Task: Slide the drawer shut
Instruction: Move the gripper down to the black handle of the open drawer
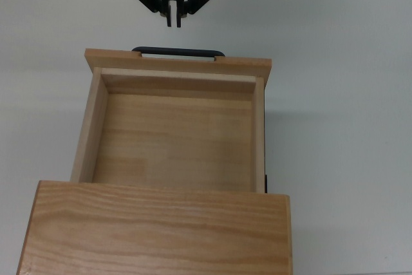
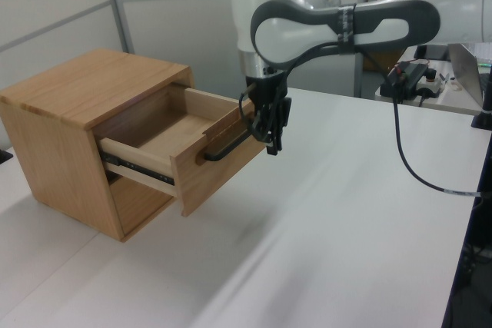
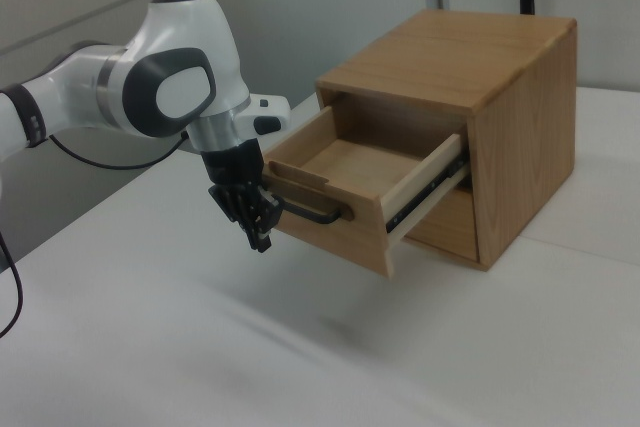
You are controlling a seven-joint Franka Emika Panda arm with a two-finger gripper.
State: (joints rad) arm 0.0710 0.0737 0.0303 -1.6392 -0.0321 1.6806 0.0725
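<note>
Fingers (image 1: 174, 20) just before drawer (image 1: 177, 130), nearly closed

Drawer (image 3: 365, 182) stands pulled well out of the wooden cabinet (image 3: 480, 97), interior bare. Black bar handle (image 3: 315, 209) on the front panel. Gripper (image 3: 259, 237) hangs just in front of the handle's middle, pointing down, jaws close together, above the white bench (image 3: 300, 367).

drawer (image 1: 174, 130): pulled well out of the cabinet (image 1: 154, 230), open-topped; its tray holds nothing, so entry from above is clear.
handle (image 1: 178, 51): black bar across the front panel, standing off it with a slim gap behind.
gripper (image 1: 173, 22): fingers together, just in front of the handle, not touching it.
table (image 1: 341, 127): bare white surface in front of and beside the drawer.
</note>
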